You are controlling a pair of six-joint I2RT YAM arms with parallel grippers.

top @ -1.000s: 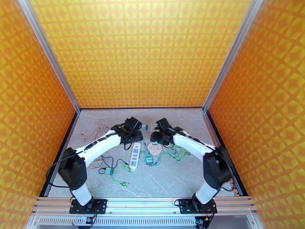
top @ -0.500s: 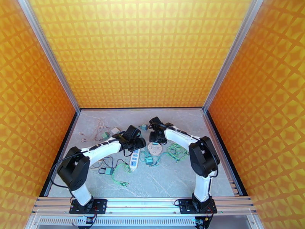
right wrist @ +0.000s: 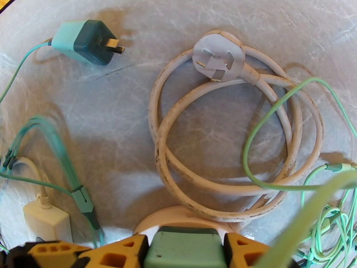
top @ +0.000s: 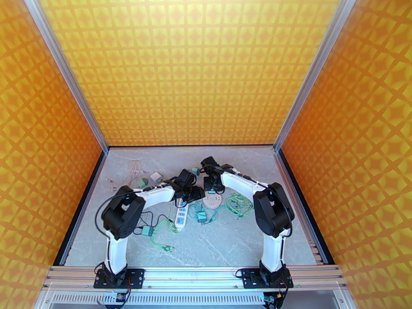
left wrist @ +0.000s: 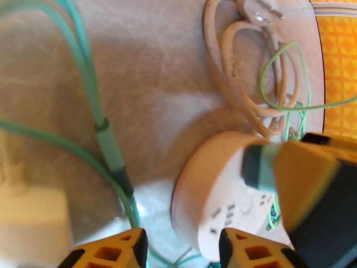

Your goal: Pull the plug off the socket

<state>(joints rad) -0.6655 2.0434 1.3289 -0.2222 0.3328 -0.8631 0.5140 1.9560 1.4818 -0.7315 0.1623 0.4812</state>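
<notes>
Green plug (right wrist: 187, 255) now clamped in right tool (right wrist: 185, 247); left tool (left wrist: 180, 244), open, moved to socket (left wrist: 209, 193) edge.

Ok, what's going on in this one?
Both arms are at the round white socket mid-table. The right gripper has its fingers closed against the green plug seated in it; the plug is not yet out. The left gripper straddles the socket's rim, jaws apart, seemingly to steady it. A coiled white cord lies beyond.
</notes>
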